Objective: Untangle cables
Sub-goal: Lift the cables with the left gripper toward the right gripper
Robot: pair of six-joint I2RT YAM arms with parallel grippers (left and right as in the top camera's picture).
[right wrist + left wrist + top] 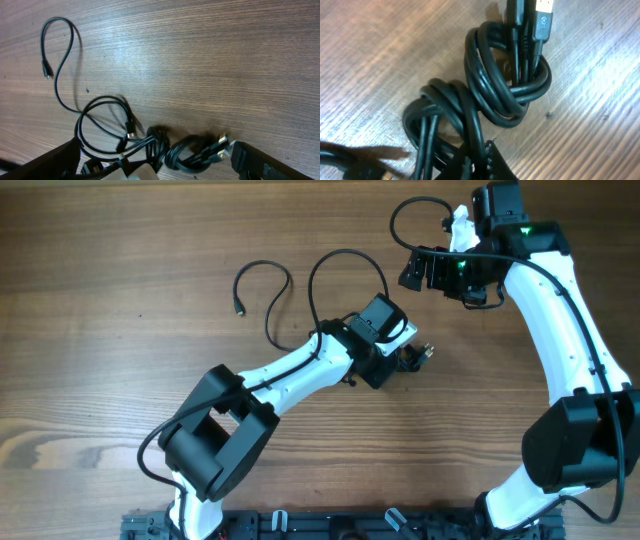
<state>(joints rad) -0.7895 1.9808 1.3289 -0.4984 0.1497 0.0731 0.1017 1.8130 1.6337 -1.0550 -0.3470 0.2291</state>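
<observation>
The cables form a knotted black bundle point(505, 95) with plug ends point(543, 20) sticking out at the top. In the overhead view the bundle point(418, 354) lies at mid-table under my left gripper point(400, 352), and loose loops point(345, 265) trail off to the left. My left gripper point(482, 162) is shut on strands at the bundle's lower end. My right gripper point(425, 270) is open and empty, held above the table behind the bundle. In the right wrist view its fingers point(155, 147) spread wide on either side of the knot point(192, 150).
A thin loose cable end with a small plug point(240, 308) lies on the wood left of centre; it also shows in the right wrist view point(47, 70). The left arm's white link point(300, 370) crosses the table diagonally. The arm bases stand at the front edge.
</observation>
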